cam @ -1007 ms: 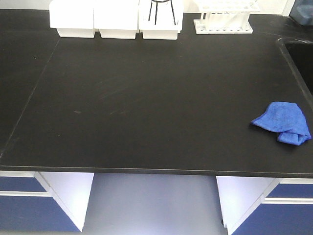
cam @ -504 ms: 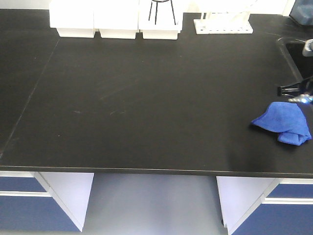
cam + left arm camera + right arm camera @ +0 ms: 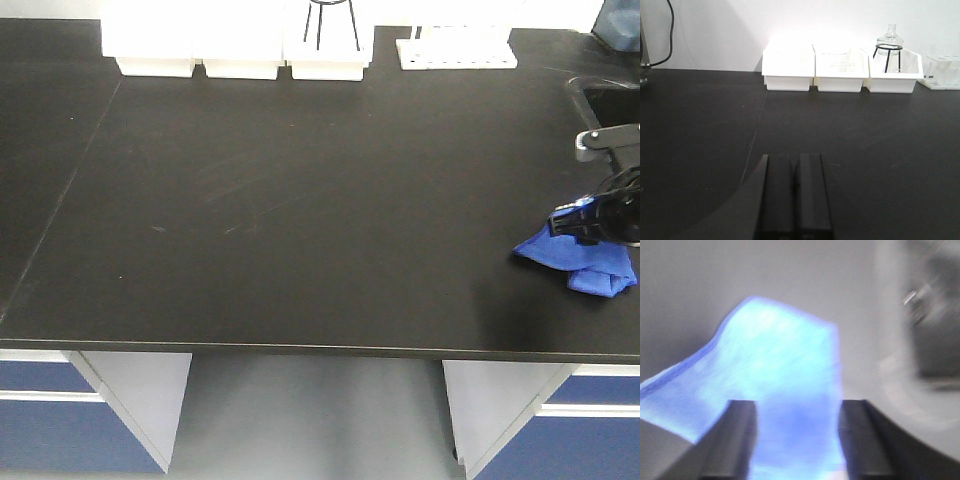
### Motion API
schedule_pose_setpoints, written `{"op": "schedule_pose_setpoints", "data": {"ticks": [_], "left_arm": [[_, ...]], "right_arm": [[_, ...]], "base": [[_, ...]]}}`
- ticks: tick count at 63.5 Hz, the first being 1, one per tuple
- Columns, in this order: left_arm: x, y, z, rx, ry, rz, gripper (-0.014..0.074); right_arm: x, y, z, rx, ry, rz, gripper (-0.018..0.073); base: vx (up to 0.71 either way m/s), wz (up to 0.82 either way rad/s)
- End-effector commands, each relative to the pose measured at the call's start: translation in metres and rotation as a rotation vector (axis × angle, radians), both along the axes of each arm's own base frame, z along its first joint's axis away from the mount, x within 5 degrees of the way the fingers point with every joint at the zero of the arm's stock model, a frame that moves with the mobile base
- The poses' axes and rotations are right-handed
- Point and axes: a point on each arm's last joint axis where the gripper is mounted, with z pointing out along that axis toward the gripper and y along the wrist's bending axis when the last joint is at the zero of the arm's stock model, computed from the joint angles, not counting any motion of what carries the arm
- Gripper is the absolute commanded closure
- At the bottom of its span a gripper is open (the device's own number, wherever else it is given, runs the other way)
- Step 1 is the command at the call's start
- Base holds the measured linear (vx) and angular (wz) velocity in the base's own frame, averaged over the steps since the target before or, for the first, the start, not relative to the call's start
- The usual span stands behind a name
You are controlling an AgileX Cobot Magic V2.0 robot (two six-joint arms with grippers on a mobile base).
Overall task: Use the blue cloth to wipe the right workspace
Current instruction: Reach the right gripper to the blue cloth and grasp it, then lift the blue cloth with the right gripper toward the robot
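The blue cloth (image 3: pixel 585 262) lies crumpled on the black bench near its right front edge. My right gripper (image 3: pixel 578 226) has come in from the right and hangs right over the cloth's top. In the right wrist view the jaws are open, a finger on each side, and the cloth (image 3: pixel 785 375) fills the gap between them; the view is blurred. My left gripper (image 3: pixel 794 200) is shut and empty, low over the left part of the bench; it does not show in the front view.
Three white bins (image 3: pixel 240 45) and a white tube rack (image 3: pixel 457 50) stand along the back edge. A sink (image 3: pixel 612 110) opens at the right, just behind the cloth. The bench front edge (image 3: pixel 300 350) runs below.
My right arm has come into view from the right and dropped down onto the cloth. The cloth has not moved.
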Motion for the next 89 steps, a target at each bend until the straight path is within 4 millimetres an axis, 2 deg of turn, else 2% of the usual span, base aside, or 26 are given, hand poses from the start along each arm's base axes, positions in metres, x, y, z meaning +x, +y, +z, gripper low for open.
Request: {"op": "schedule_pose_setpoints", "data": {"ticks": [1, 16, 22, 32, 40, 45, 55, 66, 75, 89], "left_arm": [[0.000, -0.001, -0.002, -0.009, -0.065, -0.016, 0.0602], [0.000, -0.001, -0.002, -0.009, -0.065, -0.016, 0.0602], [0.000, -0.001, -0.002, -0.009, -0.065, -0.016, 0.0602], [0.000, -0.001, -0.002, -0.009, -0.065, -0.016, 0.0602], [0.000, -0.001, -0.002, -0.009, -0.065, -0.016, 0.0602], [0.000, -0.001, -0.002, -0.009, -0.065, -0.016, 0.0602], [0.000, -0.001, -0.002, -0.009, -0.065, -0.016, 0.0602], [0.000, -0.001, -0.002, -0.009, -0.065, -0.016, 0.0602], [0.000, -0.001, -0.002, -0.009, -0.065, -0.016, 0.0602], [0.000, -0.001, -0.002, -0.009, -0.065, -0.016, 0.0602]], "right_arm": [[0.009, -0.001, 0.018, 0.004, -0.097, 0.012, 0.0107], [0.014, -0.001, -0.008, 0.003, -0.025, 0.019, 0.0127], [0.014, -0.001, -0.011, 0.013, -0.016, 0.012, 0.0162], [0.017, -0.001, -0.010, -0.008, -0.046, 0.050, 0.0314], [0.017, -0.001, -0.008, -0.009, -0.056, 0.055, 0.0489], [0.015, -0.001, 0.001, -0.006, -0.074, 0.044, 0.0573], [0.007, 0.003, 0.040, 0.048, -0.207, 0.000, 0.0568], [-0.013, 0.008, 0.089, 0.111, -0.362, -0.041, 0.0566], [-0.043, 0.013, 0.119, 0.117, -0.486, -0.009, 0.0564], [-0.110, 0.036, 0.121, 0.107, -0.560, 0.113, 0.0564]], "base": [[0.00, 0.00], [0.00, 0.00], [0.00, 0.00], [0.00, 0.00], [0.00, 0.00], [0.00, 0.00], [0.00, 0.00], [0.00, 0.00], [0.00, 0.00], [0.00, 0.00]]}}
